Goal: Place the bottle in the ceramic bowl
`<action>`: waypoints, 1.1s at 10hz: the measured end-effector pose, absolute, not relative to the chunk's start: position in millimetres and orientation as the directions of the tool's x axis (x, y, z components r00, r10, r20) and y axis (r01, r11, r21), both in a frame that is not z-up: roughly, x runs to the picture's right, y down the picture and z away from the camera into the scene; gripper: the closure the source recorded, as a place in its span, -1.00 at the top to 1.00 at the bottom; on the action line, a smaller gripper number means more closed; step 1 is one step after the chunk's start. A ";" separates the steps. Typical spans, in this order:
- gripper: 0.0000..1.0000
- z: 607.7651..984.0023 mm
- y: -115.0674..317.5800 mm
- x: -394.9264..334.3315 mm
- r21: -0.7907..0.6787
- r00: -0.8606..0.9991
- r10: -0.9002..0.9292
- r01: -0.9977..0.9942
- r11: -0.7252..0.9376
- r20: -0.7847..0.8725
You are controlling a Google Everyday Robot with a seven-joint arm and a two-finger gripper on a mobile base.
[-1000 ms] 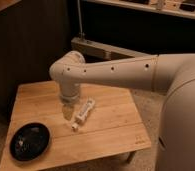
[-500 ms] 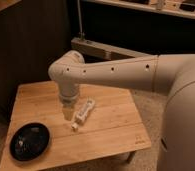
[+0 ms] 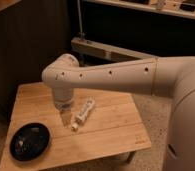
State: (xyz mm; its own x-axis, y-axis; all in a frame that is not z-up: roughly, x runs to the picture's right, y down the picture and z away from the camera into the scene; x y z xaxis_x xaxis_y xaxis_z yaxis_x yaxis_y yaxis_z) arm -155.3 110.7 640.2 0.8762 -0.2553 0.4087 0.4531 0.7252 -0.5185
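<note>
Gripper [image 3: 66,118] hangs well above the table [image 3: 116,125], just beside the bottle [image 3: 84,112] (lying flat on the wood). Can't tell if it's spread or closed. Bowl [image 3: 30,141] sits apart, near the table's corner.

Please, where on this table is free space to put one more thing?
The widest bare patch is the table right of the bottle. Another lies at the far-left corner. Crowded: the middle, where the gripper hangs beside the bottle, and the front-left corner with the ceramic bowl.
</note>
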 end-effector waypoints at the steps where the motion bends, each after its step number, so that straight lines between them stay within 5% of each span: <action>1: 0.30 636.3 114.9 -159.2 -0.480 0.824 -0.327 0.542 0.689 0.462; 4: 0.30 638.7 120.9 -165.1 -0.429 0.728 -0.477 0.680 0.595 0.492; 11: 0.30 649.7 121.1 -153.6 -0.360 0.703 -0.486 0.696 0.621 0.520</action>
